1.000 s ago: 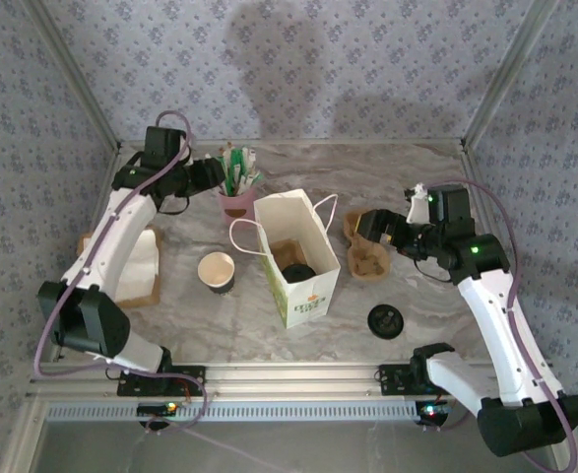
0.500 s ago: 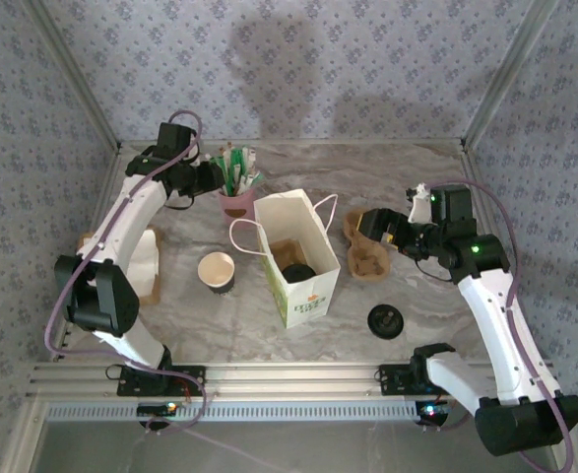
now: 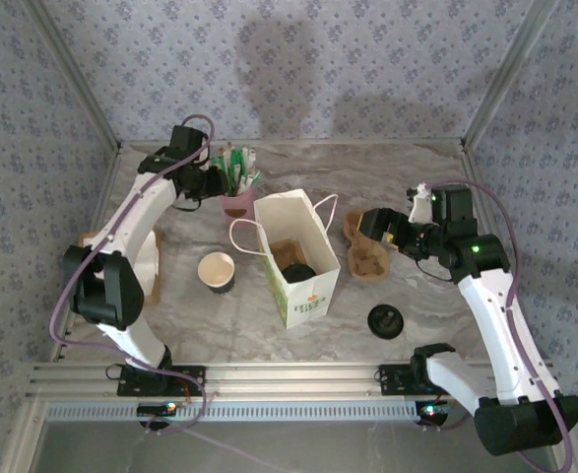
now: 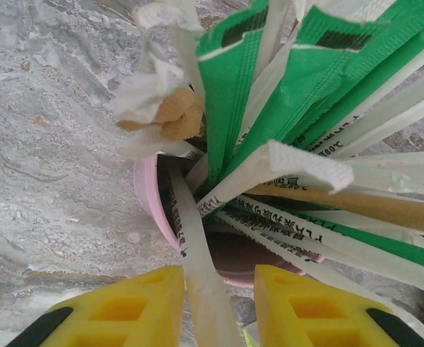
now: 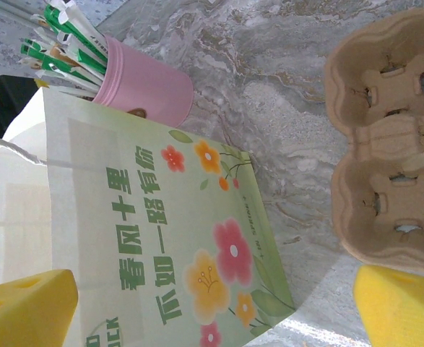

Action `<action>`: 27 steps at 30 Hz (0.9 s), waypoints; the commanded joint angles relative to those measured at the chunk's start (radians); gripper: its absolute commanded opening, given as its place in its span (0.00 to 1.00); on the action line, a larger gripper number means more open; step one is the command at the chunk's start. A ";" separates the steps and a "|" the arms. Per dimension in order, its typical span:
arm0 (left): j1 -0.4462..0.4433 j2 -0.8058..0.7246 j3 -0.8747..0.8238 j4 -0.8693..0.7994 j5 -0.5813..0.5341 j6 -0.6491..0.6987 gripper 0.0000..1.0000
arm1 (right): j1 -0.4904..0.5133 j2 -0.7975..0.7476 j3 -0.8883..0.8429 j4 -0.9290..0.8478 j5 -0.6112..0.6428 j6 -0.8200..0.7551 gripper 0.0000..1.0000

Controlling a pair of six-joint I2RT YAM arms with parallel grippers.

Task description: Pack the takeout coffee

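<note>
Left hand (image 4: 219,307) has swung over to the pink cup (image 4: 148,206) and narrowed around one paper-wrapped straw (image 4: 197,267). A sliver of gap remains, so it isn't pinched yet. Right hand (image 5: 213,289) hangs spread wide beside the bag (image 3: 310,296). Takeout coffee (image 3: 296,271) sits lidded inside the bag. Likely a straw goes in next.

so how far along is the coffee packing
Partly done, it seems: a dark lidded cup, the takeout coffee, sits inside the white bag. In hand: the left pincer straddles a paper-wrapped stick in the pink cup; a firm grip isn't clear. The right pincer hangs open beside the bag. Left: the stick is not in the bag, and an unlidded cup and loose black lid sit outside.
</note>
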 commanded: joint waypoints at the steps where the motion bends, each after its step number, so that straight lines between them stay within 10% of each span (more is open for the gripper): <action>1: -0.008 0.011 0.042 -0.030 -0.041 0.024 0.30 | -0.008 -0.003 -0.011 0.005 -0.022 -0.026 1.00; 27: -0.027 0.036 0.093 -0.068 -0.083 0.062 0.16 | -0.014 -0.013 -0.021 0.006 -0.035 -0.024 1.00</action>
